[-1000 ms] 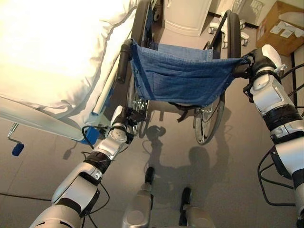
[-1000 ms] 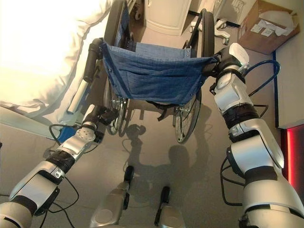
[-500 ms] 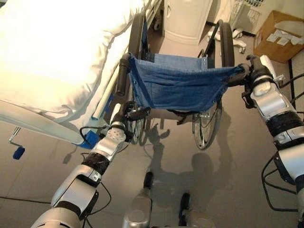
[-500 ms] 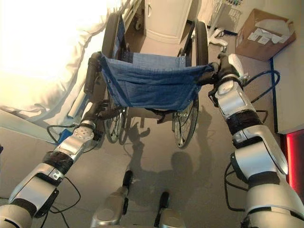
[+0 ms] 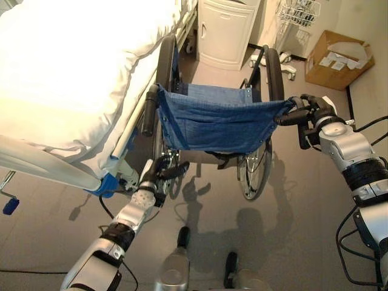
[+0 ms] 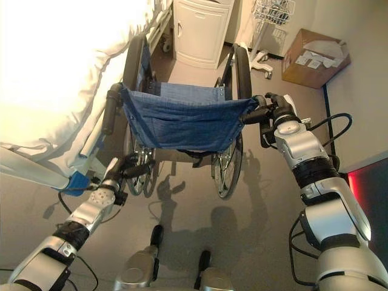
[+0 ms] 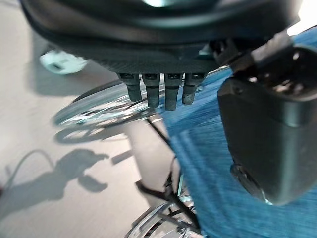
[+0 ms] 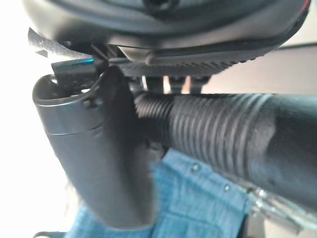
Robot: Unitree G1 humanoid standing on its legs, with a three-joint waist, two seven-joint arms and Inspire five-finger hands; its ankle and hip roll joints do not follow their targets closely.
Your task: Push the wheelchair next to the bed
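The wheelchair (image 5: 212,121) has a blue denim backrest and black push handles, and it stands close along the right side of the white bed (image 5: 66,79). My right hand (image 5: 314,110) is open around the ribbed right push handle (image 8: 223,134), with the thumb (image 8: 99,148) laid across the grip. The left push handle (image 5: 148,110) is free. My left hand (image 5: 159,174) hangs well below it, beside the left rear wheel (image 6: 134,159). Its fingers (image 7: 163,91) are relaxed and hold nothing.
A white cabinet (image 5: 227,30) stands straight beyond the wheelchair. A wire rack (image 5: 297,12) and a cardboard box (image 5: 336,57) are at the far right. A blue crank handle (image 5: 11,205) sticks out low at the bed's near end. Bare floor lies behind the wheelchair.
The whole picture has shifted down, showing more of the room ahead. My right arm reaches further out, now letting go of the right handle. The left hand stays low by the wheel.
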